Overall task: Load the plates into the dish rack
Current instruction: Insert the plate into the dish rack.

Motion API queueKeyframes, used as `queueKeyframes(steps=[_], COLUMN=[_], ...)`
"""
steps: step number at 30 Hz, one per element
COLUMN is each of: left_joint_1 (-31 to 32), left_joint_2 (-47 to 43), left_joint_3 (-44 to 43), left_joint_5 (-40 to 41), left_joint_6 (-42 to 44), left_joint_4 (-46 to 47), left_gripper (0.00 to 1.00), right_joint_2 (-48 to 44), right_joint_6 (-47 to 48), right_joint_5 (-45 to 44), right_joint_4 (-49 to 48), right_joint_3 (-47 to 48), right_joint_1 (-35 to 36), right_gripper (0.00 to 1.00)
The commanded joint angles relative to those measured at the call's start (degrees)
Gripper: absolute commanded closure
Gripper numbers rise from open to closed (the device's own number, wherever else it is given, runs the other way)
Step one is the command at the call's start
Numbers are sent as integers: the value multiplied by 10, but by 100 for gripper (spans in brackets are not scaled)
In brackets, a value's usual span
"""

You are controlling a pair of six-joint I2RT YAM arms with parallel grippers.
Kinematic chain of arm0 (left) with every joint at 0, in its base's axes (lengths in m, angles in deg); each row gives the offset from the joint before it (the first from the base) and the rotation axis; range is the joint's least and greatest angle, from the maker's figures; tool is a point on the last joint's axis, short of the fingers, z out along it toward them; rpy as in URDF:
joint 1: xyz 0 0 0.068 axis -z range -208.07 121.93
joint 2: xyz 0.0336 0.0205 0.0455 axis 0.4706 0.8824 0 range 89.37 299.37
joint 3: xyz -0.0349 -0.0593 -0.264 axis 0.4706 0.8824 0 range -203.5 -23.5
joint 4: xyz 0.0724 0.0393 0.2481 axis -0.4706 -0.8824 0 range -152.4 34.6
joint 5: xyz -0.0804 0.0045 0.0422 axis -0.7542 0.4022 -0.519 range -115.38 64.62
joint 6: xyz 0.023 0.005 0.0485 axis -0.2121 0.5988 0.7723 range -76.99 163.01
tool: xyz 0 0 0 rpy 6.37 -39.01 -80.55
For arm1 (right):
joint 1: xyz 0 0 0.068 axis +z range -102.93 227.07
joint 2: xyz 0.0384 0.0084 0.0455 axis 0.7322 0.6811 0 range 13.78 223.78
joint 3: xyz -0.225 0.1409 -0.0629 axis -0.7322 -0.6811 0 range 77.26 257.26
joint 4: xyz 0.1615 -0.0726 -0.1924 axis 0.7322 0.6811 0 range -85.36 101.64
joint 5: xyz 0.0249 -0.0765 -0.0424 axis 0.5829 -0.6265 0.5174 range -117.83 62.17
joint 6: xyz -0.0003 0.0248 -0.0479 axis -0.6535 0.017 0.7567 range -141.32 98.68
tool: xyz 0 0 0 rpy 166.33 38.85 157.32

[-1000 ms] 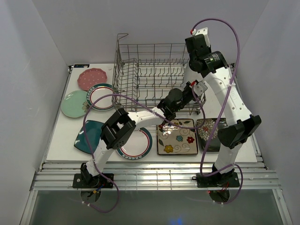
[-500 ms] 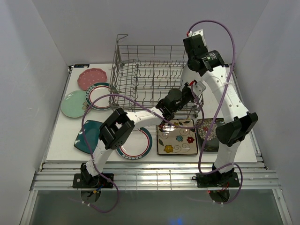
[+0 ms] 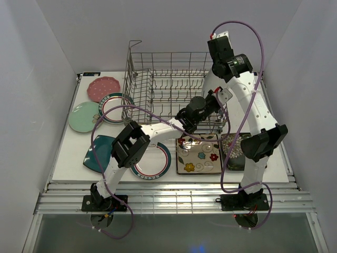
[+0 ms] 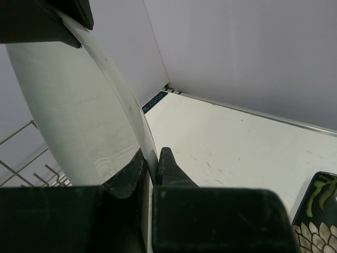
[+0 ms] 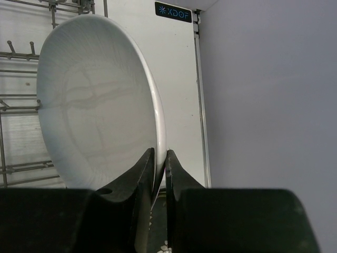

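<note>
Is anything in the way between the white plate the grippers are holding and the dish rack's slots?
Nothing visible. The left gripper and right gripper are both clamped on the rim of the white plate by the right end of the dish rack. The tines in view hold nothing. The rack's near right corner is hidden.

Left claw (image 4: 151,159): black fingers pinched on the rim of a smooth white ceramic plate (image 4: 68,121), held edge-on. Lower left: grey wire dish rack (image 4: 31,168). Right: white desk (image 4: 237,142). Bottom-right corner: dark petal-patterned plate (image 4: 318,221).
</note>
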Motion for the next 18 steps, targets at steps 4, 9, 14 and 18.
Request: queueKeyframes(steps=[4, 9, 14, 18], left_joint_1=[51, 47, 45, 44], left_joint_2=[-17, 16, 38, 61], left_joint_3=[-57, -102, -132, -175], left_joint_5=[-146, -154, -168, -177], left_joint_6=[58, 48, 43, 35], left_joint_4=[-24, -48, -62, -79], left_gripper=[100, 100, 100, 100], right_joint_2=[13, 6, 1, 9], right_joint_6=[66, 66, 72, 73], right_joint_5=[18, 21, 17, 21], right_joint_4=[-190, -194, -209, -210], right_joint_3=[39, 24, 16, 18], right_joint_1=[-22, -44, -54, -75], right_gripper=[92, 92, 92, 92])
